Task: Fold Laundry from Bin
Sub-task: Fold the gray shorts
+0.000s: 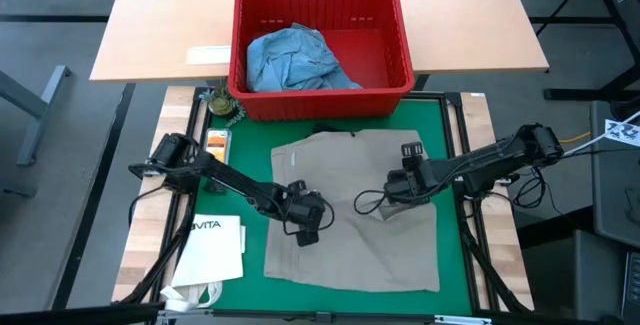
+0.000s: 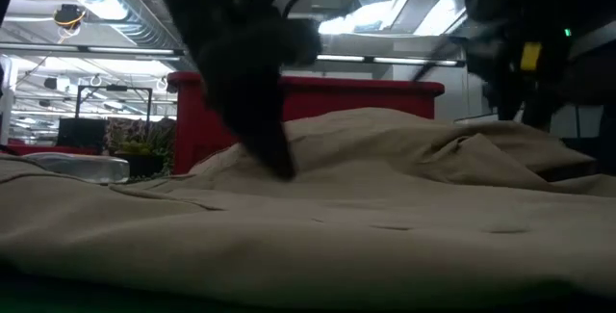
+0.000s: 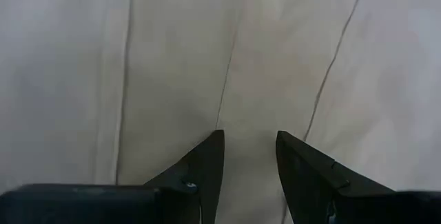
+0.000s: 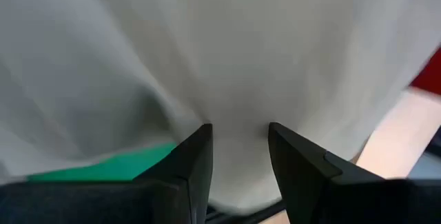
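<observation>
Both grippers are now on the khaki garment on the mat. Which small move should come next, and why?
Probably lift the right gripper and carry its fold toward the left gripper. In the right wrist view the khaki garment sits between the fingers with green mat showing beneath, so that edge seems raised already.

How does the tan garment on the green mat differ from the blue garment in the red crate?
The tan garment lies spread nearly flat on the green mat; the blue garment sits crumpled inside the red crate. Both grippers, left and right, are over the tan one; none is near the blue one. Both are soft cloth.
</observation>
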Robot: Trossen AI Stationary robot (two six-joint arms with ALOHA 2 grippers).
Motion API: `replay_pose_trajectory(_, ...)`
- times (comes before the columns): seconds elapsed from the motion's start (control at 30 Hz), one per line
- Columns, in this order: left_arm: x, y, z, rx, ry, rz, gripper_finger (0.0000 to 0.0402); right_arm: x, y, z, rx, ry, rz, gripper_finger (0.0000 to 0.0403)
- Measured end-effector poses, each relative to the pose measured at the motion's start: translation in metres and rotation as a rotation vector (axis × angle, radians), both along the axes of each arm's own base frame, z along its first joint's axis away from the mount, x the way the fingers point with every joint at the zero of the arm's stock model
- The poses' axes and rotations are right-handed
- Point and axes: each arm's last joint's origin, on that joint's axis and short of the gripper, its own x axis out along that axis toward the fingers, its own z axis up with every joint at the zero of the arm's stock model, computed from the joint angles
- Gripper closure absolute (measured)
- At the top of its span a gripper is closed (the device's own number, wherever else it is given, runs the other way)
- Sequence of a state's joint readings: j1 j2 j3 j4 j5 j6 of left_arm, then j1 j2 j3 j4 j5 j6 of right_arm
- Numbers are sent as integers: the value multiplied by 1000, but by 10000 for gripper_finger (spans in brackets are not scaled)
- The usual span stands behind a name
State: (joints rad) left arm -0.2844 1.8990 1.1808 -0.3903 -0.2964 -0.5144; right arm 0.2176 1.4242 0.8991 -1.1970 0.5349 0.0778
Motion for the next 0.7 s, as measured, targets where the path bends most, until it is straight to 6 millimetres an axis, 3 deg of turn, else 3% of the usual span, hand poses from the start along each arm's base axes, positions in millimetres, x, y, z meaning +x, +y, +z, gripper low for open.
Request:
replay_pose_trajectory(0.17, -6, 0, -21, -66, 61, 29, 273, -13, -17, -21, -14, 51, -116, 260)
replay_pose_trajectory(0.37, -8, -7, -22, -89, 59, 16, 273, -21, -35, -28, -11, 112, -208, 260)
replay_pose_trajectory(0.57, -8, -10, -15, -111, 31, 7, 273, -23, -31, -6, 5, 219, -202, 260)
replay_pose_trajectory(0.7, -8, -10, -15, -111, 28, 8, 273, -19, -15, 14, 0, 175, -163, 260)
